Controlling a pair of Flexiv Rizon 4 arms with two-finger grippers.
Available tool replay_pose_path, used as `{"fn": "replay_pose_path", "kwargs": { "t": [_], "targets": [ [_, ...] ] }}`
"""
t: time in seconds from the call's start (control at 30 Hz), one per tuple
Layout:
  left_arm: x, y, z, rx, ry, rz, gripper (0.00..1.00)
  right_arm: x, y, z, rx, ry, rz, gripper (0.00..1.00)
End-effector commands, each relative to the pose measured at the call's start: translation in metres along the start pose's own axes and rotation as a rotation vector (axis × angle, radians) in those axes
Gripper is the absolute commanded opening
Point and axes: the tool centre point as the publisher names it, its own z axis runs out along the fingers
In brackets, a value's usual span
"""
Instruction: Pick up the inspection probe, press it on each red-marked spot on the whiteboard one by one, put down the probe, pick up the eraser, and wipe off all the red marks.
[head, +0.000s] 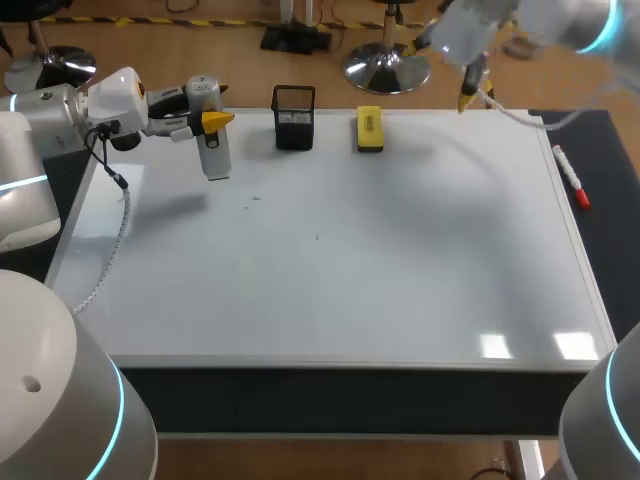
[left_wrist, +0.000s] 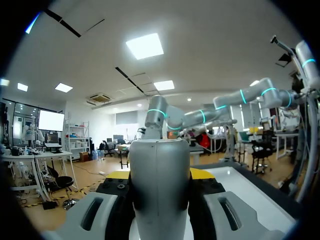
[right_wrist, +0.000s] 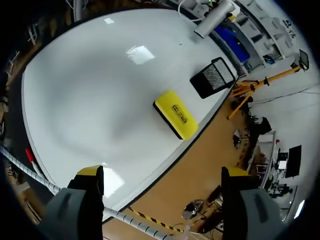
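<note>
Presently the probe (head: 211, 150) is held clamped in the left gripper (head: 208, 122), beside the holder (head: 294, 117). The right gripper (right_wrist: 162, 176) is spread wide and empty, with the eraser (right_wrist: 176, 114) ahead of it. No red marks can be made out on the whiteboard (head: 350, 260), so setting the probe down is judged next.

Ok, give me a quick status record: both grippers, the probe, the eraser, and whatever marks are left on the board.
left gripper: shut on the grey cylindrical inspection probe, over the far left of the white whiteboard
probe contact: appears lifted clear of the board
right gripper: open, empty, raised by the board's far edge
yellow block eraser: lying on the board, untouched, beside the black mesh holder
red marks: none clearly visible; only tiny dark specks
red-capped white marker: off the board, on the dark surface to its right
</note>
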Motion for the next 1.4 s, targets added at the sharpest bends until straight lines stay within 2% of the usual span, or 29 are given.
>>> {"fn": "replay_pose_path", "kwargs": {
  "t": [0.03, 0.2, 0.57, 0.7, 1.0, 1.4],
  "targets": [
    [0.001, -0.001, 0.000, 0.003, -0.002, 0.003, 0.00, 0.027, 0.012, -0.044, 0.035, -0.254, 0.053, 1.00],
    [0.001, -0.001, 0.000, 0.003, -0.002, 0.003, 0.00, 0.023, 0.014, -0.065, -0.009, -0.317, 0.167, 1.00],
    [0.001, -0.001, 0.000, 0.003, -0.002, 0.003, 0.00, 0.011, 0.021, -0.108, -0.128, -0.481, 0.263, 1.00],
    [0.001, -0.001, 0.000, 0.003, -0.002, 0.003, 0.00, 0.010, 0.020, -0.113, -0.125, -0.450, 0.294, 1.00],
    [0.001, -0.001, 0.000, 0.003, -0.002, 0.003, 0.00, 0.013, 0.014, -0.117, -0.245, -0.443, 0.321, 1.00],
    [0.001, -0.001, 0.000, 0.003, -0.002, 0.003, 0.00, 0.010, 0.008, -0.124, -0.332, -0.424, 0.292, 1.00]
  ]
}}
